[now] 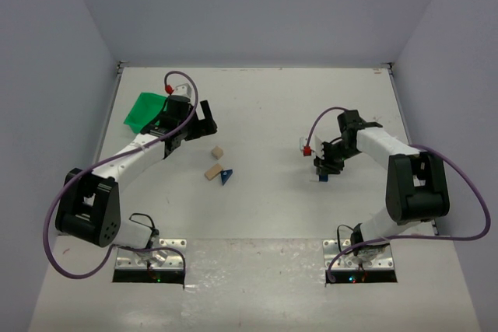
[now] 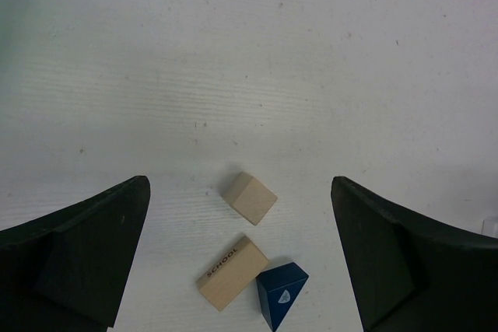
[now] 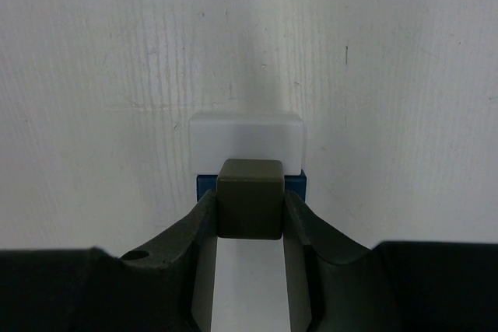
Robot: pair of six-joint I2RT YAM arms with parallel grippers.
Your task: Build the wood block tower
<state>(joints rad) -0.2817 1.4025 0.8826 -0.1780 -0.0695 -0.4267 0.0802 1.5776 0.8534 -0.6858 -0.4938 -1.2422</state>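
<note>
1. The left arm folds back to its elbow at the near left. Its forearm then runs diagonally away and inward, ending beside the green bin [image 1: 144, 110].
2. The left gripper [image 1: 206, 120] is spread wide and holds nothing. It hovers above the white table [image 1: 264, 99], its wrist camera looking down on three loose blocks between its fingers.
3. Those blocks lie near mid-table, left of centre: a tan cube [image 2: 249, 197], apart from the other two, then a tan oblong block [image 2: 232, 272] printed "SCHOOL". A blue wedge [image 2: 282, 293] touches the oblong block's side.
4. The right arm rises from its base to a bulky elbow at the right edge. It reaches away and inward, and its wrist bends down towards the table.
5. The right gripper [image 1: 324, 167] pinches a dark grey block [image 3: 249, 207] between its fingertips, one pad on each side face.
6. In the right wrist view a blue block [image 3: 204, 184] shows as a thin strip on either side of the grey one. A pale whitish block [image 3: 247, 139] lies just beyond it.
7. Whether the grey block rests on the blue block or is held just above it cannot be told.
</note>
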